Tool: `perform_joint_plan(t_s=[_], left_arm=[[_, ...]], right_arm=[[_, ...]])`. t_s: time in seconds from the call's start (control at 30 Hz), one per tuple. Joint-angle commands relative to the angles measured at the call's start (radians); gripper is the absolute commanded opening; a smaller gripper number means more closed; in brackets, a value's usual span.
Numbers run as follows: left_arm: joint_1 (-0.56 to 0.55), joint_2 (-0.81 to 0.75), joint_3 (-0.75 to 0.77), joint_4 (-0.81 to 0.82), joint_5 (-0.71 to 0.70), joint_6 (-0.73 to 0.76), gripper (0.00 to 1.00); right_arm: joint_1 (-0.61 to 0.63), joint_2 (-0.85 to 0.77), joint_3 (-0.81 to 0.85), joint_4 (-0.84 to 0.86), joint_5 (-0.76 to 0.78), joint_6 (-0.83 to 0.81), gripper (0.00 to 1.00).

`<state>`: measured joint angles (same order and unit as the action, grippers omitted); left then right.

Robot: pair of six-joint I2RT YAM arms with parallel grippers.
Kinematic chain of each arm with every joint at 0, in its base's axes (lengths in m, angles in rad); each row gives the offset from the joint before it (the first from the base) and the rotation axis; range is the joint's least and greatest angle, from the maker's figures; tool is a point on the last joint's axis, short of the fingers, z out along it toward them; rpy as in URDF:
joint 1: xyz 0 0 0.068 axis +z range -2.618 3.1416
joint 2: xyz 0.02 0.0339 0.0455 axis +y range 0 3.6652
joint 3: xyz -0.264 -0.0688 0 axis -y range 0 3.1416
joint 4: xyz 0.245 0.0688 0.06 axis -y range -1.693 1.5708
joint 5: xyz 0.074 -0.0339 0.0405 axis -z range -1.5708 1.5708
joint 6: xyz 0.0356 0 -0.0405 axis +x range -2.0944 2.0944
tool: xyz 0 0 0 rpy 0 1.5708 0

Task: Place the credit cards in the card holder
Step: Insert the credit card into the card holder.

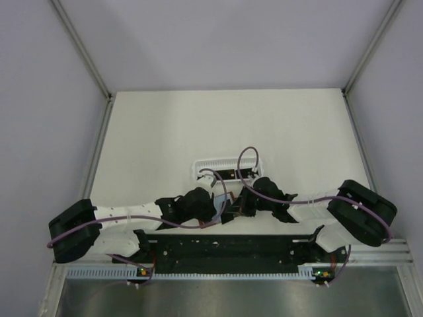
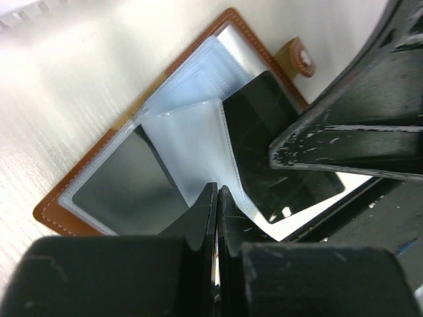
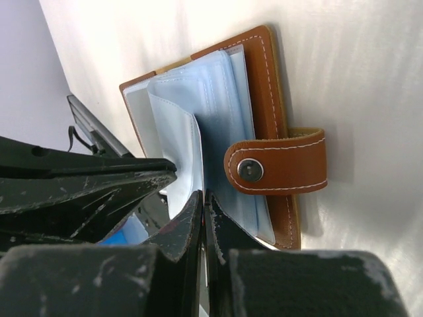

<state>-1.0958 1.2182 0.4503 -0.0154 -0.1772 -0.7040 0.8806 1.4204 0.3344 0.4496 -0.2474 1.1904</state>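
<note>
The brown card holder (image 2: 54, 216) lies open on the white table, its clear bluish pockets fanned out. One black credit card (image 2: 281, 155) sits in the right-hand pocket and another (image 2: 125, 188) behind the left pocket's plastic. My left gripper (image 2: 217, 190) is shut, pinching the lower edge of an upright pocket leaf (image 2: 192, 148). In the right wrist view the card holder (image 3: 264, 86) shows its clasp tab (image 3: 284, 168). There my right gripper (image 3: 203, 193) is shut on a black card (image 3: 178, 145). Seen from above, both grippers (image 1: 225, 214) (image 1: 246, 210) meet over it.
A white slotted basket (image 1: 221, 166) with dark items inside stands just behind the grippers. Each arm's fingers crowd the other's wrist view (image 2: 344, 139) (image 3: 86, 185). The black base rail (image 1: 225, 249) runs along the near edge.
</note>
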Motion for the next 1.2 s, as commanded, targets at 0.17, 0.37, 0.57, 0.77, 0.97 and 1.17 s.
perform_joint_plan(t_s=[0.17, 0.37, 0.57, 0.77, 0.97, 1.17], left_arm=[[-0.003, -0.157, 0.01, -0.031, -0.076, 0.023, 0.0], [-0.001, -0.249, 0.005, -0.07, -0.123, 0.006, 0.0], [-0.001, -0.321, -0.019, -0.1, -0.174, -0.015, 0.0], [-0.003, -0.338, -0.061, -0.089, -0.192, -0.034, 0.0], [-0.001, -0.231, -0.084, 0.008, -0.119, -0.037, 0.0], [-0.003, -0.05, -0.058, 0.068, -0.042, -0.045, 0.0]], right_arm=[[-0.008, 0.029, 0.02, 0.169, -0.069, -0.026, 0.0], [0.0, -0.038, 0.07, 0.051, -0.053, -0.098, 0.0], [0.021, -0.012, 0.141, -0.003, -0.07, -0.163, 0.0], [0.029, 0.067, 0.19, -0.009, -0.073, -0.178, 0.0], [0.031, 0.077, 0.245, -0.181, 0.025, -0.242, 0.0], [0.029, 0.043, 0.279, -0.385, 0.164, -0.316, 0.0]])
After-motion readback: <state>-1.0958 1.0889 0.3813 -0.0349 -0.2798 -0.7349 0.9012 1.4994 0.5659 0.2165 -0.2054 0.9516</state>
